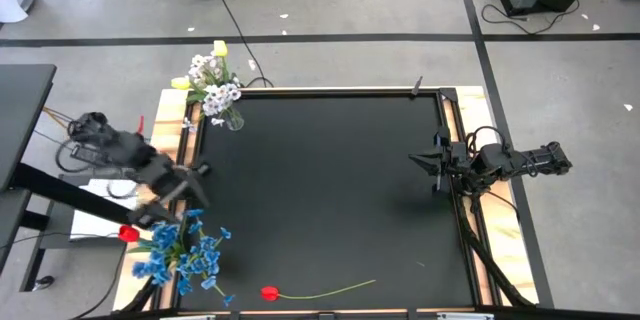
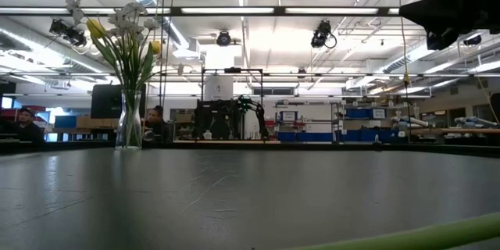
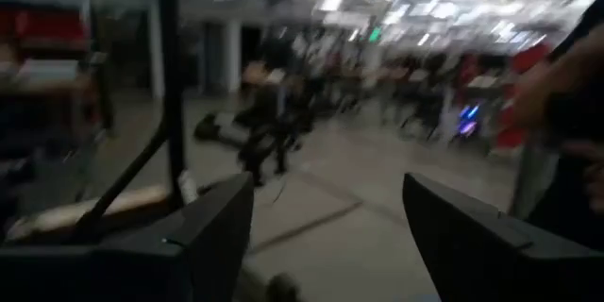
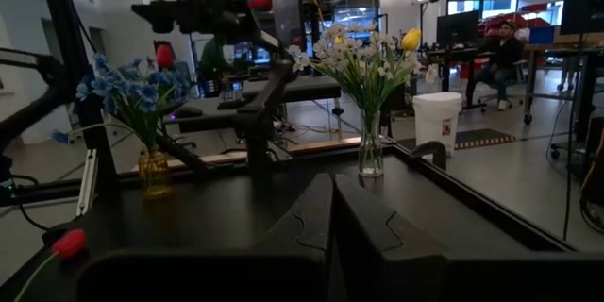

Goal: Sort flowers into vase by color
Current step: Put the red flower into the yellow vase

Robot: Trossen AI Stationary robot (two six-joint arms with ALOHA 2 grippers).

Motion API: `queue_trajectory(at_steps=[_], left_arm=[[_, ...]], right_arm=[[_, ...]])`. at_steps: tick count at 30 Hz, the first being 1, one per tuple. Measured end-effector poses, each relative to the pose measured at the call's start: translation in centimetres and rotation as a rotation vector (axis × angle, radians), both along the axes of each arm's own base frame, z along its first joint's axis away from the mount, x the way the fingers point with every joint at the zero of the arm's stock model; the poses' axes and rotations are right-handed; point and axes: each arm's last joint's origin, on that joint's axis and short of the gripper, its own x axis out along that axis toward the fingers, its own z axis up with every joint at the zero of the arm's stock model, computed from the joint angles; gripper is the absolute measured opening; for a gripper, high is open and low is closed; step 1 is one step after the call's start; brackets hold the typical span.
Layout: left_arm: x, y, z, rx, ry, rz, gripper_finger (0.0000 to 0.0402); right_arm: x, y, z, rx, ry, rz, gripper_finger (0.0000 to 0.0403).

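Your left gripper (image 1: 192, 172), fingers parted and empty, hangs above the amber vase of blue blossoms (image 1: 180, 250). The last red tulip with its thin green stalk (image 1: 270, 293) lies at its five o'clock, stalk running three o'clock; your right gripper (image 1: 420, 160) waits clenched, farther off.

A black table (image 1: 330, 190) with a pale wooden rim is sitting on a grey floor (image 1: 350, 0) crossed by dark cables (image 1: 235, 20), while a white bin (image 4: 437, 118) is standing beyond it and a seated person (image 4: 500, 52) is working at a desk.
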Motion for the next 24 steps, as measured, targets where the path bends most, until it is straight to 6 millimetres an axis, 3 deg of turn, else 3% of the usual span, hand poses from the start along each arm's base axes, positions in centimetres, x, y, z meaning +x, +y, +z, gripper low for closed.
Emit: queue_trajectory(at_steps=[5, 11, 19, 24], left_arm=[[5.2, -0.8, -0.4, 0.064, 0.081, 0.148, 0.0274], [11.1, 1.8, 0.5, -0.098, 0.083, 0.377, 0.0274], [15.3, 4.1, 0.6, -0.145, 0.166, 0.536, 0.0274], [17.8, 2.1, 1.5, -0.092, 0.185, 0.462, 0.0274]], right_arm=[[0.0, 0.0, 0.0, 0.000, 0.000, 0.000, 0.0023], [0.0, 0.0, 0.0, 0.000, 0.000, 0.000, 0.0023], [0.0, 0.0, 0.0, 0.000, 0.000, 0.000, 0.0023], [0.0, 0.0, 0.0, 0.000, 0.000, 0.000, 0.0023]])
